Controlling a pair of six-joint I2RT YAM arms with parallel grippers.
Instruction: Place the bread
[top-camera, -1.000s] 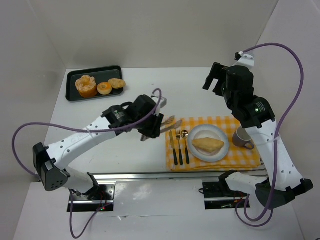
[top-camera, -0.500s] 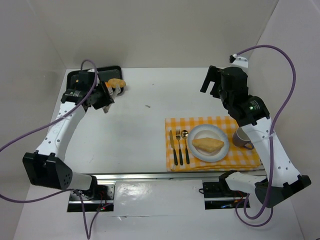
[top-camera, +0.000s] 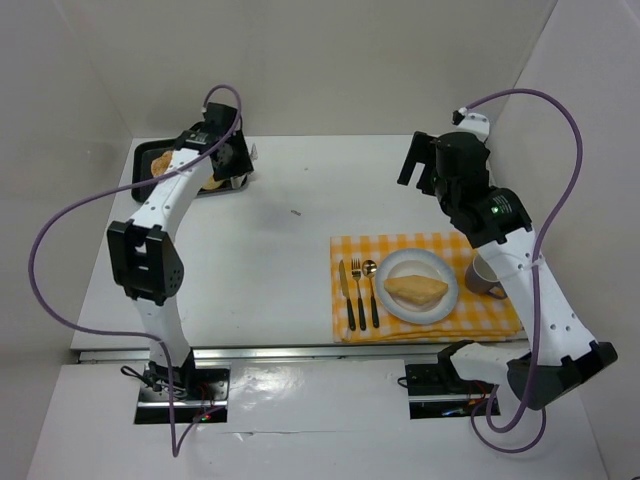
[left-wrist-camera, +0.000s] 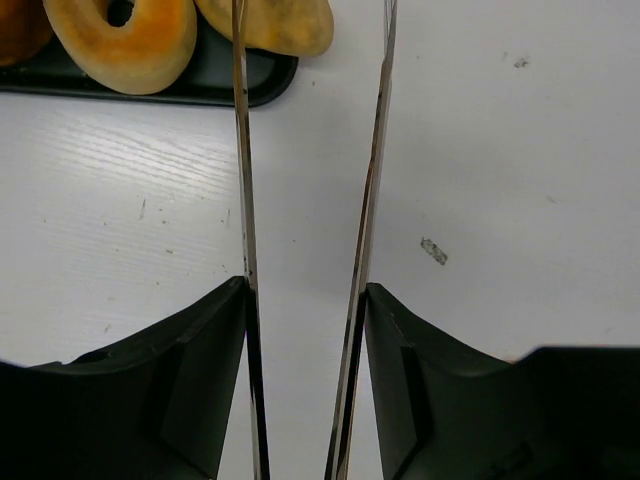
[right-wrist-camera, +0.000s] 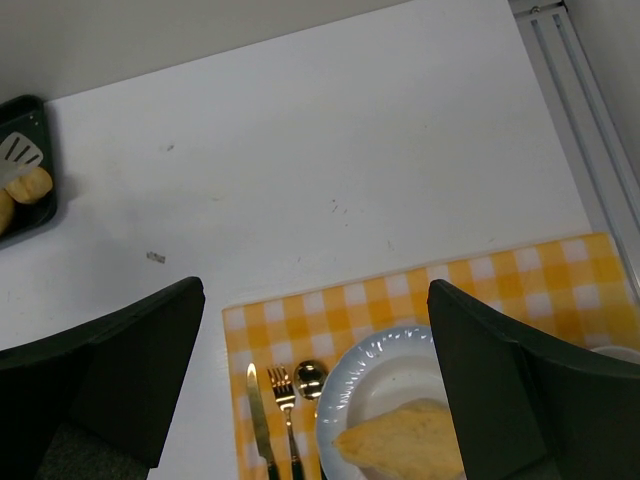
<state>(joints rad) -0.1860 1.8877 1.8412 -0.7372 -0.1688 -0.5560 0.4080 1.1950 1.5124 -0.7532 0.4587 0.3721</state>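
**Left pincer grips tongs at the tray corner, roll at their far end**

The left pincer (left-wrist-camera: 305, 285) is clenched on a pair of thin metal tongs (left-wrist-camera: 243, 180), with one blade lying against the inner face of each finger. The blades themselves stand apart, and along most of their length only the bare white table (left-wrist-camera: 500, 200) shows between them. The arm reaches to the back left of the table, at a rounded corner of the black tray (left-wrist-camera: 150, 92).

The oval roll (left-wrist-camera: 280, 22) lies on that corner, right at the far end of the tongs. In the left wrist view the left blade crosses over it and the right blade passes just beyond its right end. The tips are cut off by the top of the view, so I cannot tell whether they touch it. Its long axis runs crosswise to the blades. A ring-shaped bun (left-wrist-camera: 120, 40) sits just beside it on the same tray.

The right pincer (right-wrist-camera: 315, 288) is released, with its fingers wide apart and nothing between them, above the table behind the checked cloth (top-camera: 440, 325). Well apart from the left pincer, a wedge of bread (top-camera: 416, 290) lies on the plate (top-camera: 395, 265). Its long axis runs from the cutlery (top-camera: 360, 295) side toward the mug (top-camera: 487, 275).
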